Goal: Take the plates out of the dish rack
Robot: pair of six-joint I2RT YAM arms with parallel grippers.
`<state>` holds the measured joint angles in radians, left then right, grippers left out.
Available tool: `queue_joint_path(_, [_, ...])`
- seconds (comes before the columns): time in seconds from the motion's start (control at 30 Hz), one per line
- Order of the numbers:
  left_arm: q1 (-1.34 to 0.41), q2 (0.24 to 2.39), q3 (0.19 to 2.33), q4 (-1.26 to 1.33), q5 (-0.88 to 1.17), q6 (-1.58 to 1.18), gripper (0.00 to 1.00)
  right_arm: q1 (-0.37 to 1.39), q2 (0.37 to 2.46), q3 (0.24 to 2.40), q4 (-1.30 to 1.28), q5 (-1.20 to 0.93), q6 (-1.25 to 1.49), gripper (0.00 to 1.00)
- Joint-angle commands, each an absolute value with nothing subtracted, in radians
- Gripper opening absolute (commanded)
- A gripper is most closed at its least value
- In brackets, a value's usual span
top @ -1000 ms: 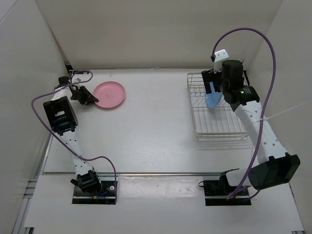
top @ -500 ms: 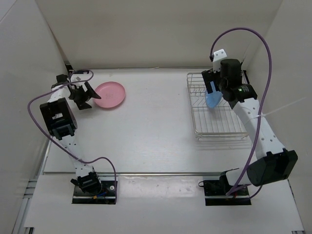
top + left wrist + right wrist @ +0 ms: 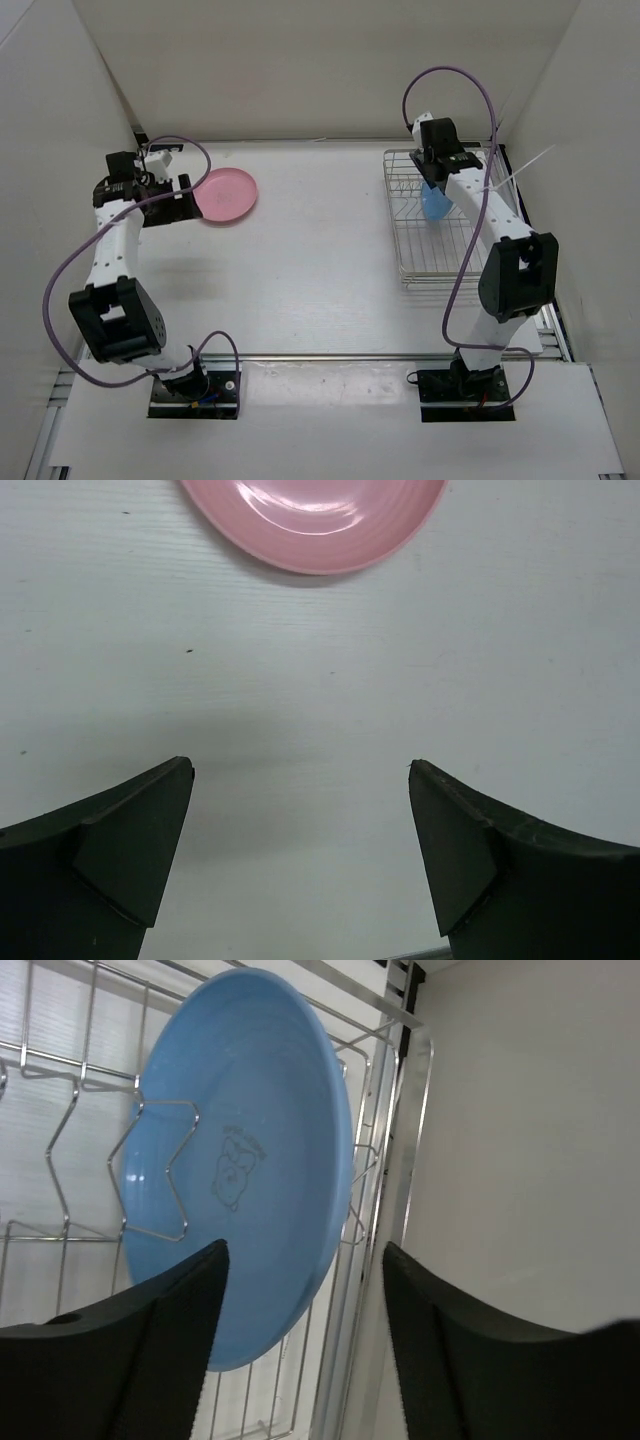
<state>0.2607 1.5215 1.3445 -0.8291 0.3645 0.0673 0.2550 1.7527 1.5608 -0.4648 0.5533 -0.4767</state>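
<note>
White panels wall in a pale tabletop (image 3: 320, 260), and what remains of the job sits at about two o'clock on it. The light blue round plastic plate (image 3: 240, 1160) with a faint printed figure at its centre stands on edge at the twelve o'clock end of the silver wire dish rack (image 3: 440, 255), leaning among the bent wire prongs. It is the only thing I see in the rack.

My right gripper (image 3: 305, 1250) has its fingers parted on either side of the plate's lower rim. A gap shows between the rim and the right-hand finger, so I read it as not yet clamped.

The plain pink round plate (image 3: 224, 194) lies flat on the table at ten o'clock, already out of the rack. My left gripper (image 3: 300, 770) sits just at the plate's six o'clock side in its wrist view, fingers spread wide, holding nothing and clear of the rim.

My worry is the closing pinch. The rim is thin and slanted, so the fingers could slide off it or tip the plate against the rack's side bar. A prong in front of the plate's face could also snag it on the lift and drag the light rack along.
</note>
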Motion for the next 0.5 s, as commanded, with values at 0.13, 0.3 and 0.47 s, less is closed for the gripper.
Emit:
queue_joint_path(0.13, [0.268, 1.332, 1.296, -0.879, 0.241, 0.176, 1.00, 0.241, 1.775, 1.623, -0.376, 0.632, -0.500, 0.49])
queue_joint_path(0.3, [0.268, 1.318, 1.285, -0.879, 0.230, 0.187, 1.00, 0.241, 1.807, 1.644, -0.376, 0.655, -0.500, 0.35])
queue_joint_path(0.47, [0.304, 1.298, 1.285, -0.879, 0.230, 0.198, 1.00, 0.241, 1.816, 1.654, -0.376, 0.687, -0.500, 0.26])
